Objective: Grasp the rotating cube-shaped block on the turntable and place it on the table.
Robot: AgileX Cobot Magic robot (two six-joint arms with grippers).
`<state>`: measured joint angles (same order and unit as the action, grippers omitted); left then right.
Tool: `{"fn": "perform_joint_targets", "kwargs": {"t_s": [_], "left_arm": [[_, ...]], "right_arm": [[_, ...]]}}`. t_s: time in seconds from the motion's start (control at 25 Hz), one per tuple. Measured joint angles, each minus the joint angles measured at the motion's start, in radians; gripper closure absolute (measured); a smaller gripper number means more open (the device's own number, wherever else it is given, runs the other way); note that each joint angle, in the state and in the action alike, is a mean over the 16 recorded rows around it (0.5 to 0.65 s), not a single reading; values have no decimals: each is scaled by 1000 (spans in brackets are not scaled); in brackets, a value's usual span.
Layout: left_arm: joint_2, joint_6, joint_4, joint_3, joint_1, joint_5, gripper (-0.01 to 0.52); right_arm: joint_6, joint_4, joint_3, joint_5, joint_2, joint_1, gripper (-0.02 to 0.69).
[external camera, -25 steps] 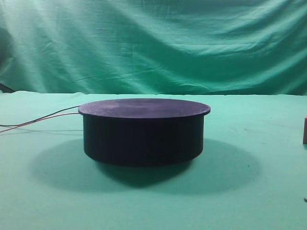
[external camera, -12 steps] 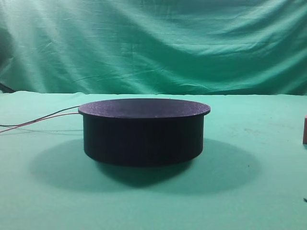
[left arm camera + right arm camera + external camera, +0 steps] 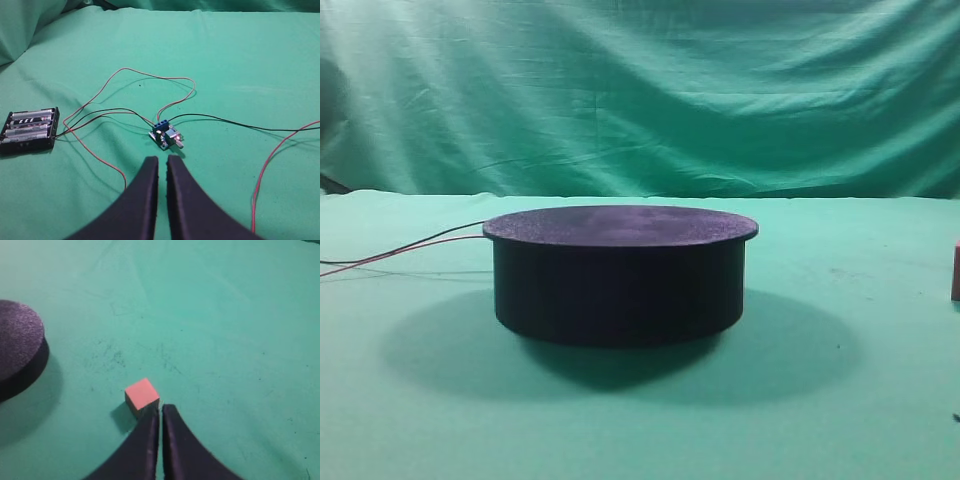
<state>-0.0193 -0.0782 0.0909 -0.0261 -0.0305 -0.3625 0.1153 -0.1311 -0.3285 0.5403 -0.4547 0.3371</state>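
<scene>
The big green desk (image 3: 880, 420) holds the black turntable (image 3: 620, 275), whose top is bare. The little pink block (image 3: 142, 393) sits on the desk to its right. Right fingers (image 3: 160, 412) are shut, holding nothing, tips clear of the block. Left fingers (image 3: 162, 165) are nearly shut, empty. Pulling away wouldn't knock the block.

Count: 1 turntable (image 3: 620, 275), 1 cube-shaped block (image 3: 142, 394), 1 green table (image 3: 840, 420). Left side also: 1 battery holder (image 3: 30, 131) w/ 4 cells visible, 1 small blue circuit board (image 3: 166, 135), wires (image 3: 150, 77) red + black, exact qty unclear. 2 grippers: left gripper (image 3: 162, 161), right gripper (image 3: 161, 409).
</scene>
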Motion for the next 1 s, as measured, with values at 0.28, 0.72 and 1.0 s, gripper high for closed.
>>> {"fn": "perform_joint_targets", "kwargs": {"t_s": [0.28,0.72,1.0], "left_arm": [[0,0,0,0,0,0,514],[0,0,0,0,0,0,514],[0,0,0,0,0,0,514]], "right_arm": [[-48,36,186,-117,204,-148,665],[-52,72,342,-157,446,-267,665],[-52,77,356,-160,464,-270,665]]}}
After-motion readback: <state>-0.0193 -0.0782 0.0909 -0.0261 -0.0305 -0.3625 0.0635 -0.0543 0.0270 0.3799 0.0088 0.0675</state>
